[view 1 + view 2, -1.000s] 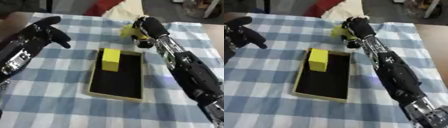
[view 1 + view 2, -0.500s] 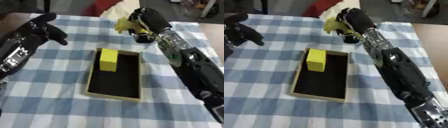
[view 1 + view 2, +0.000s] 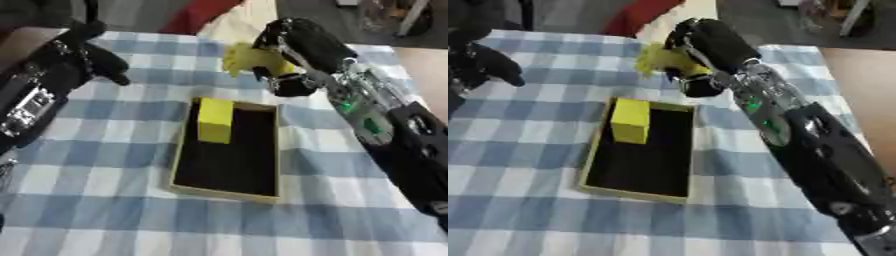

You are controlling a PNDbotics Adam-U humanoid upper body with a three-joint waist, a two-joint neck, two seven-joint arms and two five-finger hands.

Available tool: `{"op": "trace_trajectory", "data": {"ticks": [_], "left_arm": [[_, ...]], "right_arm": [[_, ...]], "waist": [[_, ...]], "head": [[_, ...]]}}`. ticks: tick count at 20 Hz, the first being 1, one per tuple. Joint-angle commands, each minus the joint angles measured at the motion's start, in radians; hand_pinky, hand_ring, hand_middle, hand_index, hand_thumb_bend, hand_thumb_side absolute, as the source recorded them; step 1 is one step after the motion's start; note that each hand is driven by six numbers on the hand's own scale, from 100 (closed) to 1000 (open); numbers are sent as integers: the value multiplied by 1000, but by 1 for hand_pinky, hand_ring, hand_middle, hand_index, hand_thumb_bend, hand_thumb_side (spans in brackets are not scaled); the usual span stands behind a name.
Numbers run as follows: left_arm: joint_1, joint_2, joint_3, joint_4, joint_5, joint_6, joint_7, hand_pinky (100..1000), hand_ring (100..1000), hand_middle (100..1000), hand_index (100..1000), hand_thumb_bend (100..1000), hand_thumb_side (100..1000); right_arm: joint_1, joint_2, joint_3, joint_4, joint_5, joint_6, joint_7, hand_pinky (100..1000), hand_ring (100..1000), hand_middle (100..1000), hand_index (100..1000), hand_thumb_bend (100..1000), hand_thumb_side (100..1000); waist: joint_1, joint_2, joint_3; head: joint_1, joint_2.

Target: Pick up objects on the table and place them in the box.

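Right hand (image 3: 293, 47) curled round a yellow object (image 3: 249, 59), held in the air just beyond the box's (image 3: 229, 186) far end. Yellow block (image 3: 215, 120) lies in box. Left hand (image 3: 83, 55) fingers relaxed, left of box.

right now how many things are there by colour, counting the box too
yellow: 2, the block lying in the box and the yellow object held in the right hand
black with a tan rim: 1, the box
total: 3
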Motion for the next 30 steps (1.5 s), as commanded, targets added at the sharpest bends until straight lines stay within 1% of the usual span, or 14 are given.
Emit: {"op": "trace_trajectory", "data": {"ticks": [1, 6, 10, 15, 16, 21, 23, 24, 25, 26, 28, 30], "left_arm": [[-7, 27, 14, 1, 4, 3, 1, 878, 703, 703, 998, 104, 857], [-1, 27, 14, 15, 3, 7, -7, 879, 702, 703, 1000, 108, 868], [1, 23, 11, 19, 1, 6, -15, 880, 702, 702, 999, 110, 871], [1, 19, 8, 18, 0, 5, -21, 880, 701, 701, 999, 110, 872], [1, 18, 7, 18, 0, 5, -22, 880, 701, 701, 999, 110, 874], [5, 17, 6, 17, -2, 4, -27, 881, 701, 701, 1000, 111, 876], [6, 16, 6, 17, -2, 4, -29, 881, 701, 701, 1000, 112, 877], [7, 16, 6, 16, -2, 4, -30, 882, 701, 702, 1000, 112, 879], [8, 15, 6, 16, -3, 4, -31, 882, 702, 702, 1000, 112, 879], [8, 15, 5, 16, -3, 4, -32, 882, 702, 702, 1000, 111, 879], [8, 15, 5, 14, -3, 3, -34, 882, 702, 703, 1000, 111, 878], [10, 15, 6, 12, -3, 3, -35, 883, 703, 703, 1000, 110, 878]], "right_arm": [[4, -43, 18, -82, -83, 11, 44, 755, 570, 189, 395, 100, 226], [35, -56, 51, -159, -196, 30, 112, 758, 569, 184, 393, 100, 262], [42, -44, 80, -175, -245, 38, 156, 760, 571, 192, 400, 100, 289], [47, -8, 115, -148, -251, 26, 190, 765, 577, 217, 425, 100, 316], [49, -1, 117, -141, -250, 24, 193, 769, 581, 235, 443, 100, 327], [59, 24, 127, -121, -243, 14, 202, 774, 591, 271, 484, 100, 358], [64, 31, 130, -116, -242, 13, 207, 779, 598, 286, 506, 100, 391], [66, 34, 132, -114, -243, 13, 211, 784, 606, 308, 535, 100, 435], [68, 37, 134, -110, -243, 14, 218, 789, 614, 331, 569, 100, 460], [70, 39, 137, -106, -242, 15, 227, 799, 637, 392, 654, 100, 512], [72, 41, 139, -100, -240, 18, 251, 806, 661, 454, 743, 100, 564], [75, 39, 138, -100, -236, 24, 277, 816, 702, 537, 822, 100, 614]], "waist": [[4, -27, -2], [4, -27, -3], [5, -27, -5], [8, -24, -5], [9, -24, -5], [9, -22, -7], [9, -22, -8], [10, -22, -8], [10, -21, -8], [11, -21, -8], [12, -21, -9], [12, -22, -10]], "head": [[4, -2], [5, -2], [3, 1], [1, 2], [1, 3], [-1, 9], [-1, 11], [-1, 12], [-1, 13], [-1, 13], [-2, 13], [-1, 15]]}}
